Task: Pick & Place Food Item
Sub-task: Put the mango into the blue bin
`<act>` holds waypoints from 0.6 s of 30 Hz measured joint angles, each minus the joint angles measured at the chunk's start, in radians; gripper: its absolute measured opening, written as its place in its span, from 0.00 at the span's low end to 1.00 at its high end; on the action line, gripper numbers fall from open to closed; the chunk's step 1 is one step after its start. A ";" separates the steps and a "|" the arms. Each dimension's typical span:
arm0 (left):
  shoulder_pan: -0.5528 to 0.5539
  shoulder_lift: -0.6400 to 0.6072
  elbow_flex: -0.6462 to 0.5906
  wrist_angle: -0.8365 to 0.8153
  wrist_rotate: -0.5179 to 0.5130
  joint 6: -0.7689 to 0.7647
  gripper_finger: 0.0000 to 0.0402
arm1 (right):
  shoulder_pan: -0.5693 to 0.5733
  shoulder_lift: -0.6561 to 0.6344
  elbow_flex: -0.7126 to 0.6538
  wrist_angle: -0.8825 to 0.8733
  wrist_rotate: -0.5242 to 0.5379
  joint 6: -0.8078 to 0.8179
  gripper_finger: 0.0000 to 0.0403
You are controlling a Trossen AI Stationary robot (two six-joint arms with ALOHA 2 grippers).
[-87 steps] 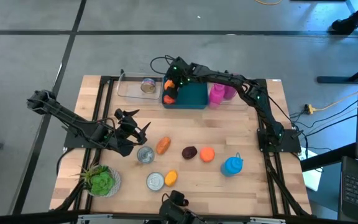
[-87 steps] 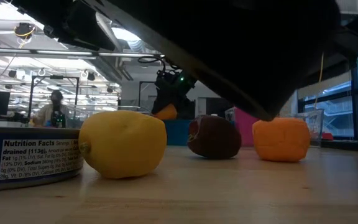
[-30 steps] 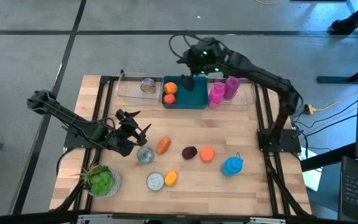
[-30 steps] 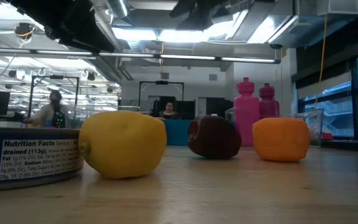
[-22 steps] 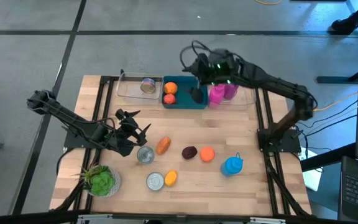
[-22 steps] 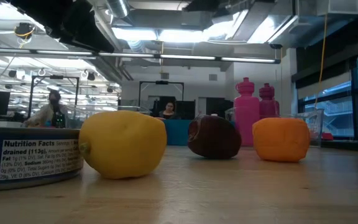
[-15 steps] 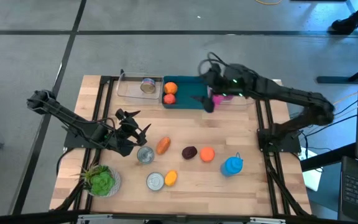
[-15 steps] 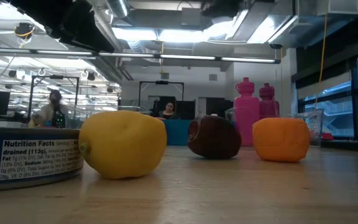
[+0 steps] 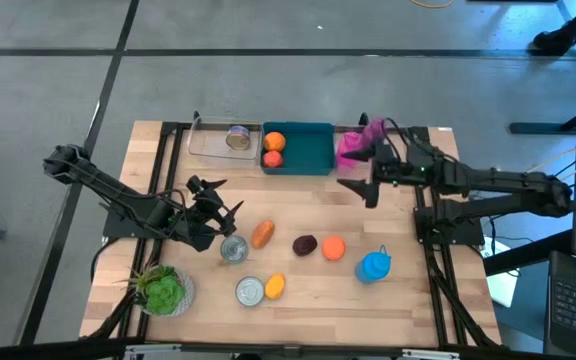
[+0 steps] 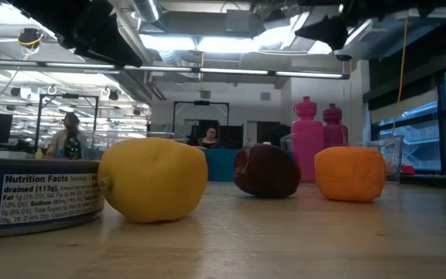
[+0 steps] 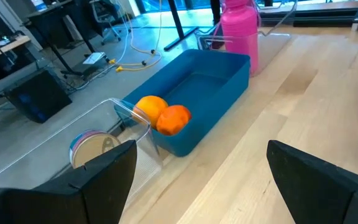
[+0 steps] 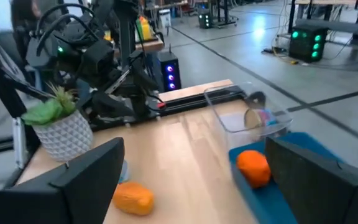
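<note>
The blue bin (image 9: pixel 298 150) stands at the table's far edge with two orange fruits (image 9: pixel 273 149) lying in its left end; they also show in the left wrist view (image 11: pixel 163 114). On the table lie an orange oblong food (image 9: pixel 262 234), a dark fruit (image 9: pixel 305 244), an orange one (image 9: pixel 333 247) and a lemon (image 9: pixel 275 286). My right gripper (image 9: pixel 358 172) hovers open and empty just right of the bin, in front of the pink bottles (image 9: pixel 354 146). My left gripper (image 9: pixel 215 203) waits open at the left, above the table.
A clear tray (image 9: pixel 213 142) with a can (image 9: pixel 237 136) sits left of the bin. Two more cans (image 9: pixel 234 248) (image 9: pixel 250 291), a blue bottle (image 9: pixel 374 266) and a potted plant (image 9: pixel 163 290) stand toward the near edge. People show in the room beyond.
My right gripper has drawn back from above the bin's far side, going toward the table's right and near edges and rising, open and empty throughout. The two orange fruits stay in the bin.
</note>
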 joint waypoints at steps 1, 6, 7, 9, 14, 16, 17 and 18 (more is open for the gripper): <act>0.000 0.000 0.000 0.000 0.001 0.000 0.87 | 0.007 -0.005 -0.026 0.029 0.001 0.020 0.95; 0.000 0.000 0.000 -0.001 0.022 0.055 0.87 | 0.026 0.013 -0.122 0.186 0.003 0.078 0.95; 0.000 0.000 0.000 -0.001 0.027 0.069 0.87 | 0.025 0.019 -0.136 0.215 0.004 0.085 0.95; 0.000 0.000 0.000 0.001 0.052 0.074 0.87 | 0.025 0.035 -0.149 0.254 0.004 0.104 0.95; 0.001 0.000 0.000 0.003 0.069 0.087 0.87 | 0.025 0.079 -0.150 0.281 0.004 0.125 0.95; 0.001 0.000 0.000 0.003 0.043 0.095 0.87 | 0.025 0.098 -0.150 0.297 0.004 0.126 0.95; 0.001 0.000 0.000 0.005 0.036 0.095 0.87 | 0.025 0.109 -0.150 0.312 0.004 0.128 0.95; 0.002 0.000 0.000 0.008 0.033 0.095 0.87 | 0.025 0.119 -0.150 0.319 0.004 0.129 0.95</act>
